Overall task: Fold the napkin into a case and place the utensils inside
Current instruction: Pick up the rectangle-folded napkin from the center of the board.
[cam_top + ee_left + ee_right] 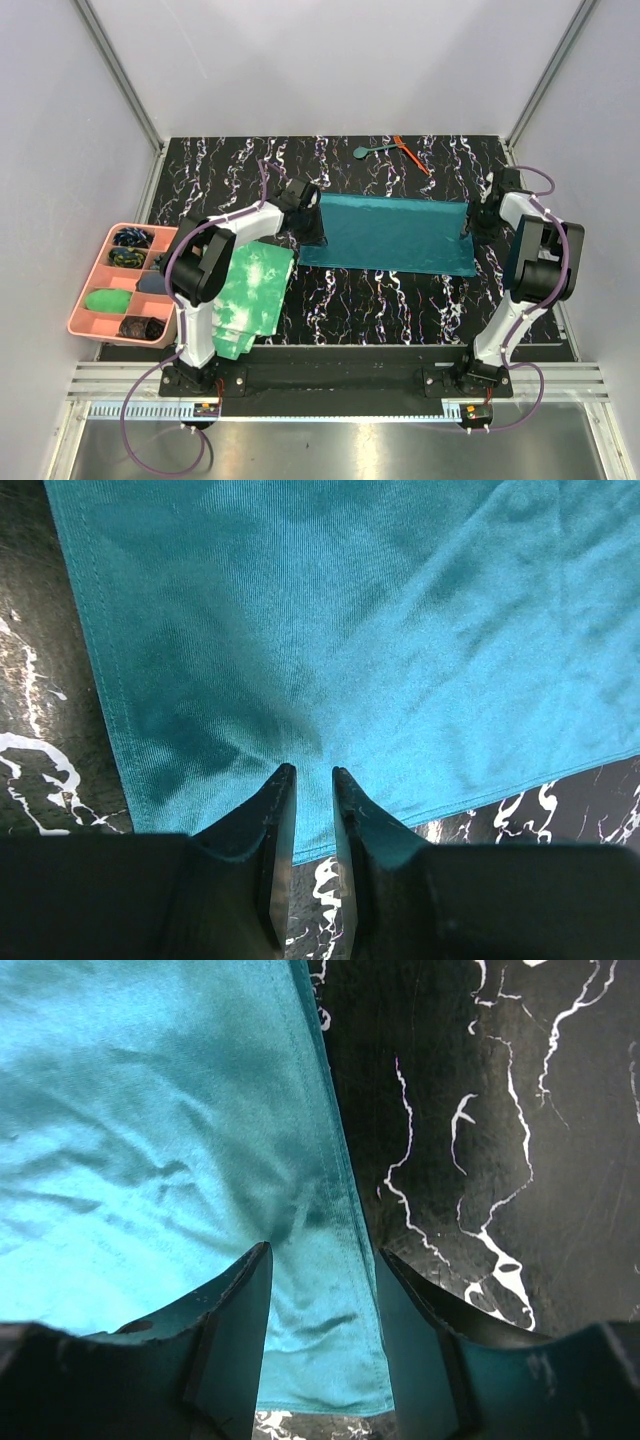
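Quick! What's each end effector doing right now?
Left end effector: slightly open just above the napkin, holding nothing.
Right end effector: open over the napkin's edge, holding nothing.

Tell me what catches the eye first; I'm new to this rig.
The dark teal napkin stretches as a long band across the middle of the table, the left gripper slightly open over its left end and the right gripper open over its right. Beyond it lie a teal spoon and orange-red stick; a pink tray sits far left.
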`<state>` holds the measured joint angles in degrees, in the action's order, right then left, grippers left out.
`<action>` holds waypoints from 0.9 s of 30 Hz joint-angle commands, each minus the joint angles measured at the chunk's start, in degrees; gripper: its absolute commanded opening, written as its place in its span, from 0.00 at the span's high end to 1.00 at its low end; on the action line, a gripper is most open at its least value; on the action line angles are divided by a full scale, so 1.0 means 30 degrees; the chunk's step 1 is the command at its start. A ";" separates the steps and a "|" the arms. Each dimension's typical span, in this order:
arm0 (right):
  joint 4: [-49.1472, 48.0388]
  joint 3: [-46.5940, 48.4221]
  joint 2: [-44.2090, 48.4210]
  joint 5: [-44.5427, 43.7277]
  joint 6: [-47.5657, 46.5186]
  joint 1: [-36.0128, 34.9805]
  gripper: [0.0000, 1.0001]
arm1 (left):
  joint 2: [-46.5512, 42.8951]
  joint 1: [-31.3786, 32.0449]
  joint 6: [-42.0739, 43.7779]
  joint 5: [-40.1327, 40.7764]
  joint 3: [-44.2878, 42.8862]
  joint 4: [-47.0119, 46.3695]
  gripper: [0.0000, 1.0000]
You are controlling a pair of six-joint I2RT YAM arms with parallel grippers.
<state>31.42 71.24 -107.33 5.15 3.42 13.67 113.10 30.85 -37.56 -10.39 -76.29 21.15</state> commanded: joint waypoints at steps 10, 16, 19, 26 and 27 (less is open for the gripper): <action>-0.0454 0.0540 -0.1576 -0.1421 -0.0349 -0.0602 0.49 | -0.1634 0.0000 -0.0107 -0.0638 -0.0380 -0.0545 0.76; -0.0278 0.0276 -0.2046 -0.1628 -0.0174 -0.1246 0.62 | -0.1957 -0.0059 -0.0282 -0.0871 -0.0497 -0.0545 0.75; -0.0307 0.0188 -0.2163 -0.1628 -0.0115 -0.1364 0.70 | -0.2045 -0.0059 -0.0370 -0.0959 -0.0526 -0.0603 0.75; -0.0249 0.0305 -0.1552 -0.1570 -0.0085 -0.1364 0.94 | -0.2192 -0.0206 -0.0429 -0.1018 -0.0380 -0.0662 0.74; -0.0249 0.0392 -0.1403 -0.1511 -0.0086 -0.1364 1.00 | -0.2076 -0.0206 -0.0487 -0.1018 -0.0409 -0.0633 0.74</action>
<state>29.52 72.84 -110.32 0.01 3.09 10.11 109.47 30.65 -38.30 -12.05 -76.29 21.02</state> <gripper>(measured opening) 0.083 0.254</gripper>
